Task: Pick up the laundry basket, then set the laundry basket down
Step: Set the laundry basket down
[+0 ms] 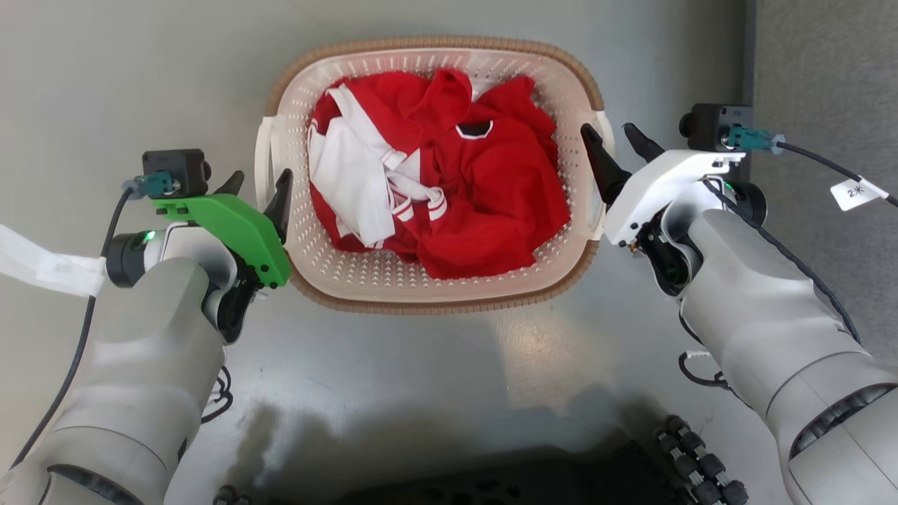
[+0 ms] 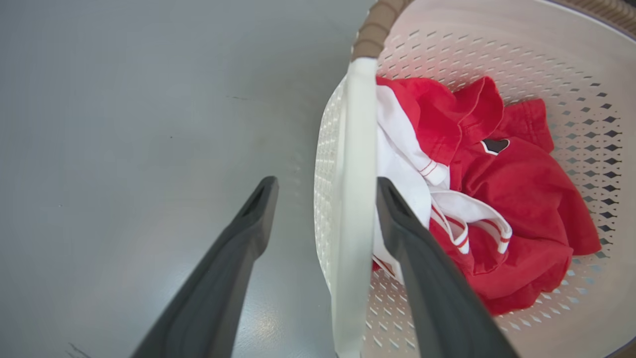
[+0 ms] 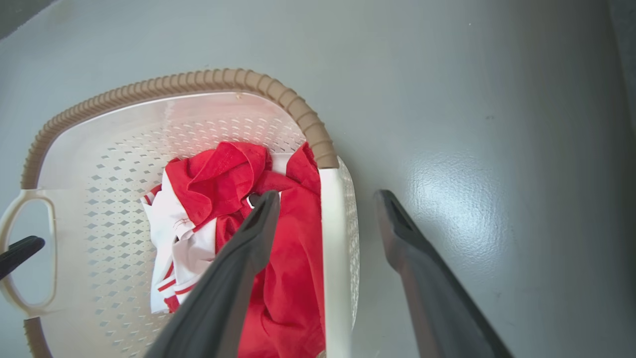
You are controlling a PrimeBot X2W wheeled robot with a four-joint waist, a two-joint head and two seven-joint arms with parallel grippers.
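The laundry basket (image 1: 435, 45) is cream-white and perforated with a brown woven-look rim, and it rests on the grey floor at top centre. Red and white clothes (image 1: 491, 189) fill it. My left gripper (image 1: 261, 181) is open and straddles the basket's left white handle (image 2: 354, 149), one finger outside and one inside the basket (image 2: 497, 49). On the other side my right gripper (image 1: 607, 133) is also open, its fingers either side of the right handle (image 3: 330, 238). In the right wrist view the basket rim (image 3: 149, 87) curves across, and a left fingertip (image 3: 20, 248) shows through the far handle.
Smooth grey floor (image 1: 140, 70) surrounds the basket. A darker textured strip (image 1: 821, 70) runs down the right edge. My black base (image 1: 533, 484) lies at the bottom. A cable with a white tag (image 1: 852, 193) trails off the right wrist.
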